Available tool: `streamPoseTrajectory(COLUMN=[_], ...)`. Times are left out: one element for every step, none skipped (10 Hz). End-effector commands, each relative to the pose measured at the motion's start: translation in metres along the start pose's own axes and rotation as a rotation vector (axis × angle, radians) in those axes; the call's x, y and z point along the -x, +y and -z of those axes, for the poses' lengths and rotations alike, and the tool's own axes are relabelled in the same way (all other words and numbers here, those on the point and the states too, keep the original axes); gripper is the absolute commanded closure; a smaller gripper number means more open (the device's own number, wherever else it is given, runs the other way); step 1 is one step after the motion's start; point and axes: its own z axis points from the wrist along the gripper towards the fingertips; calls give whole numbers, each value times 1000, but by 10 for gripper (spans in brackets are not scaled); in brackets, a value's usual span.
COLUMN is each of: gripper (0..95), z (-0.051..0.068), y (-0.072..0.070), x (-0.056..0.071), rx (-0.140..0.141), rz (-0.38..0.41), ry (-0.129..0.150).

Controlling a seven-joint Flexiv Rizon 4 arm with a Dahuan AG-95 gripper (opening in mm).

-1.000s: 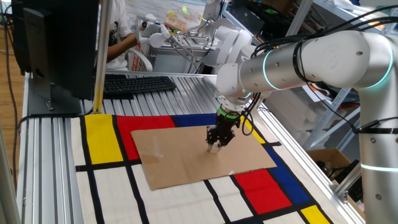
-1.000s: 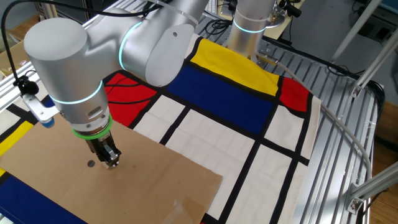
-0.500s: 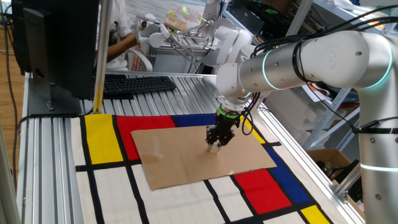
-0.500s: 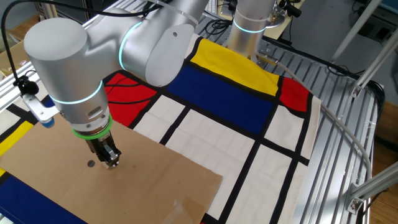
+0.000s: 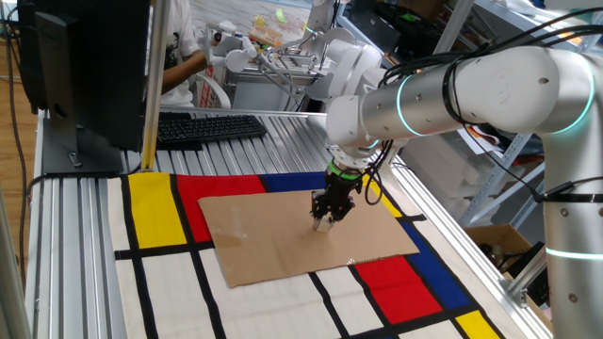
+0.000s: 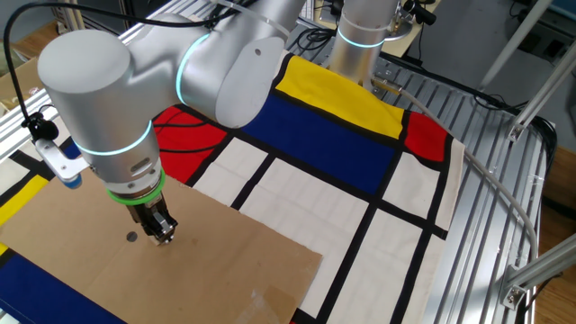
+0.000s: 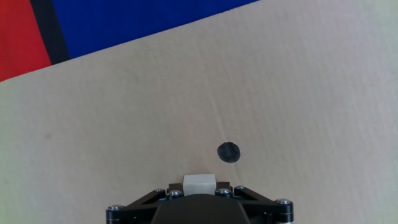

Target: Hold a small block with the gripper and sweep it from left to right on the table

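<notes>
My gripper (image 5: 324, 222), black with a green ring, points down onto a brown cardboard sheet (image 5: 273, 240) that lies on the coloured table (image 5: 151, 212). It is shut on the small block (image 7: 199, 183), a pale beige cube that shows between the jaws at the bottom of the hand view. In the other fixed view the gripper (image 6: 163, 236) stands just right of a dark dot (image 6: 131, 238) on the cardboard. In the hand view the dot (image 7: 228, 152) lies just ahead and slightly right of the block. The block rests at or very near the cardboard surface.
A black keyboard (image 5: 203, 127) lies on the grooved bench behind the coloured mat. A dark monitor (image 5: 89, 66) stands at the back left. The thick silver arm (image 5: 471, 89) reaches in from the right. A person sits behind the table (image 5: 184, 56).
The gripper and arm have shifted only very slightly; the block stays gripped on the cardboard beside the dot.
</notes>
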Motion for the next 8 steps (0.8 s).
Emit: streamPoseTrajectory(gripper=[950,950,950,950,950,950,950,950], z=[0,0,0,0,0,1,1,1], y=[0,0,0,0,0,0,0,0], x=[-3,-3,-3,-3,-3,-3,-3,-3], rx=[8,5,6,7,7,14,14,14], rz=[5,6,5,4,1,-3,-4,-3], ry=[0,-1,-3,-4,0,4,-1,-2])
